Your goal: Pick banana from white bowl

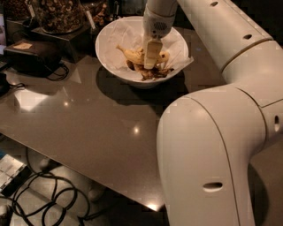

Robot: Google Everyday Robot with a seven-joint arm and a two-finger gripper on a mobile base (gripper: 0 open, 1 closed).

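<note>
- Gripper (150, 62) is down inside the white bowl (116, 70), right over the middle of the banana (132, 55), hanging from the wrist at the top of the view.
- Cannot tell whether it is apart, together or clamped: only one cream face shows, and it covers the banana's midsection.
- It looks to be touching the banana or just above it; contact is not certain from this angle.
- Banana lies on its side in the bowl bottom, pointed stem to the left, yellow with brown speckles, and its far end peeks out to the right of the gripper.
- Dark brown peel scraps (152, 73) sit just in front of the banana, touching or nearly so.
- Crinkled white paper (128, 33) lines the bowl, and one corner pokes over the right rim.
- Bowl stands on the glossy grey-brown table (88, 128), near the far edge.
- Glass jar of nuts (57, 13) is behind-left of the bowl, and a black pouch with a cord (31, 55) sits further left.
- Big white arm segment (208, 154) fills the right foreground; cables (44, 198) lie on the floor below the table.
- Step, by my read: the grasp stage, with the gripper placed on the banana and no lift yet.
- The next move calls for a firm close across the banana's body, not the scraps or paper, then a straight lift clear of the rim.
- Risk: pinching the liner paper, or dragging the scraps along.
</note>
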